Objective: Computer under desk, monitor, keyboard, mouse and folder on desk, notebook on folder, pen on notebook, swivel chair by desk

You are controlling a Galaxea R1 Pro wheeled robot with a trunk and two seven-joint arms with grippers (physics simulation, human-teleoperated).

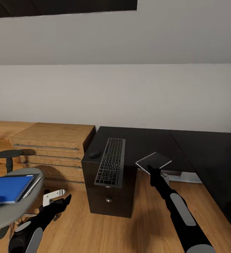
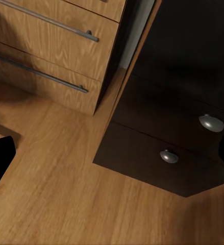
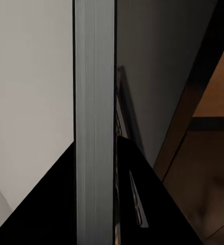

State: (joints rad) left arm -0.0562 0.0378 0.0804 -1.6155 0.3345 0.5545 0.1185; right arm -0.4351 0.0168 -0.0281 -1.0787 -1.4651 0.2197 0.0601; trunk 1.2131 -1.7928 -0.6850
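Black tabletop (image 1: 147, 140) carries the keyboard (image 1: 111, 162) at its left end; right claw (image 1: 152, 170) pinches the notebook (image 1: 153, 161) above the front edge. Left claw (image 1: 61, 202): empty.

No text, label or number is legible, even on the keyboard (image 1: 110, 162).

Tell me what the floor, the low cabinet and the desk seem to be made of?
Floor: looks like warm wood boards, grain lines and a soft sheen. Cabinet: light wood or wood veneer, grained, with slim metal-looking bar handles. Desk: smooth black top, faintly glossy, perhaps laminate; its drawer knobs look like polished metal. Being a render, these are only looks.
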